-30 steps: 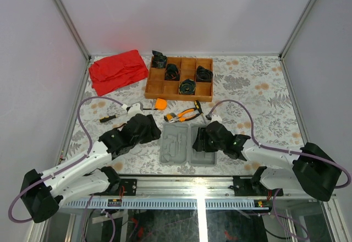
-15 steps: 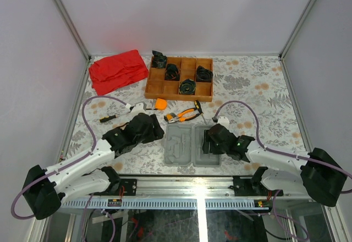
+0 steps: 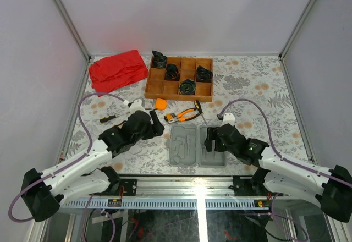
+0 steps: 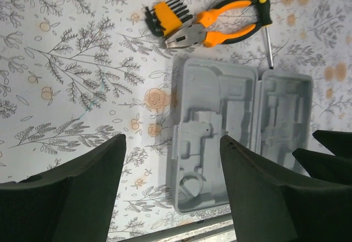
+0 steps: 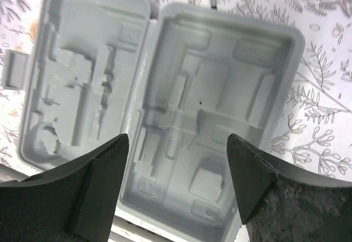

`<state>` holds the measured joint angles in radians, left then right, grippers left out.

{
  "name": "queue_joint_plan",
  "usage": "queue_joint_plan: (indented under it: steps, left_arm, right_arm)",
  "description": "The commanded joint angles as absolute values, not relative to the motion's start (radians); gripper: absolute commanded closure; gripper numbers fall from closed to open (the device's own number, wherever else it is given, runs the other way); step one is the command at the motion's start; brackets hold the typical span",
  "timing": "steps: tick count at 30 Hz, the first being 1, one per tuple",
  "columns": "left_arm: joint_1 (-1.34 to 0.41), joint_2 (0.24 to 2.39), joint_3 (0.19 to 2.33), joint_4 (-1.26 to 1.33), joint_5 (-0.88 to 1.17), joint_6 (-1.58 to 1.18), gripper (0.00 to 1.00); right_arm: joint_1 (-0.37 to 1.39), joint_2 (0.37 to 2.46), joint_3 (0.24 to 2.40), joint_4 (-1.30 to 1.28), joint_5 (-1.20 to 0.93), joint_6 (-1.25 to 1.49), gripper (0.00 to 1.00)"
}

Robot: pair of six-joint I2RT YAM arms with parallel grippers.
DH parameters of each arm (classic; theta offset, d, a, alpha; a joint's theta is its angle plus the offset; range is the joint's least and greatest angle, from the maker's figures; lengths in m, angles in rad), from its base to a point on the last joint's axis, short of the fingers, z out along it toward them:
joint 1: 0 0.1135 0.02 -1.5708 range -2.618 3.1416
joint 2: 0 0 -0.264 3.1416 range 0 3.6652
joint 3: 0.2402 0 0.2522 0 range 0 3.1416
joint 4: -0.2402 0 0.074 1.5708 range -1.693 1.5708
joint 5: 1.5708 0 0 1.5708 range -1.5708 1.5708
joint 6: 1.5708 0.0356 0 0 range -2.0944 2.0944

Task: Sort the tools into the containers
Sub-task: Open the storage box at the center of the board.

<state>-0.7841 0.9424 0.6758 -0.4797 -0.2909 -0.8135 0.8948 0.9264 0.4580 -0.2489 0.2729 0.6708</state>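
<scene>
Case: the grey case (image 3: 196, 146) lies opened flat, every recess bare.
Left jaws: my left gripper (image 4: 170, 190) is spread wide and empty, just left of the case.
Right jaws: my right gripper (image 5: 176, 187) is wide and empty, over the case's right half.
Tools: pliers (image 3: 184, 114), screwdriver (image 3: 199, 109) and tape measure (image 3: 160, 104) lie beyond the case's far edge.
Progress: case open; I judge all sorting remains.

No word, number, brand or sign can be read in any view. The flat grey plastic hinged case (image 5: 220, 88), lying open between the right fingers (image 5: 71, 198), shows only plain moulded plastic. The orange-handled pliers (image 4: 204, 30) beyond the left fingers (image 4: 66, 198) show no legible print either.
</scene>
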Motion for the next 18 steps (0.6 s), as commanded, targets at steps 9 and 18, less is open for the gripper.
queue_joint_plan:
  steps: [9,18]
  left_arm:
    - [-0.667,0.937,0.704,-0.432,-0.137,-0.768,0.24]
    - [-0.552,0.971,0.682,-0.445,-0.061,-0.766,0.23]
  right_arm:
    - [0.891,1.019,0.590,-0.260,0.437,0.740,0.19]
    - [0.898,1.214,0.668,-0.199,0.367,0.808,0.24]
